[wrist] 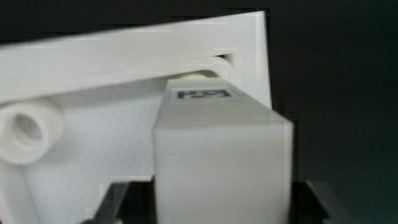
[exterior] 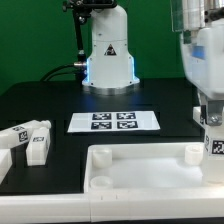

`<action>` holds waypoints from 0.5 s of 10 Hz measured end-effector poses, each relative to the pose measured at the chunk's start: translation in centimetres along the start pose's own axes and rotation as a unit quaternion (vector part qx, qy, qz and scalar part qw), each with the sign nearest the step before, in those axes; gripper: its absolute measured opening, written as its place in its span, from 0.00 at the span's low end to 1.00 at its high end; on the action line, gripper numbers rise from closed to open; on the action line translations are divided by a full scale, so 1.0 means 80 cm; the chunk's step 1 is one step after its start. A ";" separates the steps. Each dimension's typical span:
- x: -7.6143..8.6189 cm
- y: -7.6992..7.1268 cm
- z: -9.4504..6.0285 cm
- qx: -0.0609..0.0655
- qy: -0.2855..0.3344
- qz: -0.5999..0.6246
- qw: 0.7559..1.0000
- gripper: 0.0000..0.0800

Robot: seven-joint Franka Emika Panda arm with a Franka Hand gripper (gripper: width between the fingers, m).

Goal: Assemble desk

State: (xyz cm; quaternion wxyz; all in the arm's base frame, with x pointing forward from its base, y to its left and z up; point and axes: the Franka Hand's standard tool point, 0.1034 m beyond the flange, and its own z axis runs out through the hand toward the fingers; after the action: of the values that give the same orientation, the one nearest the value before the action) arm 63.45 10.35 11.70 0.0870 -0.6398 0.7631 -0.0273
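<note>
Pincer (exterior: 211, 122) pinching a leg (wrist: 217, 150) upright over desk top (exterior: 130, 153) corner (exterior view's right). Loose legs (exterior: 28, 140) lie near the opposite surface (exterior: 60, 100) edge.

Shows plain white across the desk top (exterior: 140, 151), the loose legs (exterior: 32, 142) and the upright leg (exterior: 209, 135), with small black-and-white square tags (exterior: 215, 144) on the legs. Reads black on the table (exterior: 40, 100), white with four black-patterned squares on the marker board (exterior: 113, 121), green on the backdrop (exterior: 30, 40), white with a blue glow on the robot base (exterior: 108, 55).
</note>
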 end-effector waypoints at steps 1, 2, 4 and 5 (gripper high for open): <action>0.001 0.002 0.000 0.007 -0.010 0.041 0.999 0.36; 0.000 0.002 -0.001 0.006 -0.010 0.019 1.000 0.36; -0.001 0.001 -0.002 0.007 -0.005 -0.049 0.999 0.36; -0.005 0.000 -0.002 0.009 0.000 -0.171 0.985 0.61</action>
State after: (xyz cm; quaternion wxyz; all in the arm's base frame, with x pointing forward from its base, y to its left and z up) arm 63.51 10.71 11.92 0.0870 -0.7599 0.6425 -0.0481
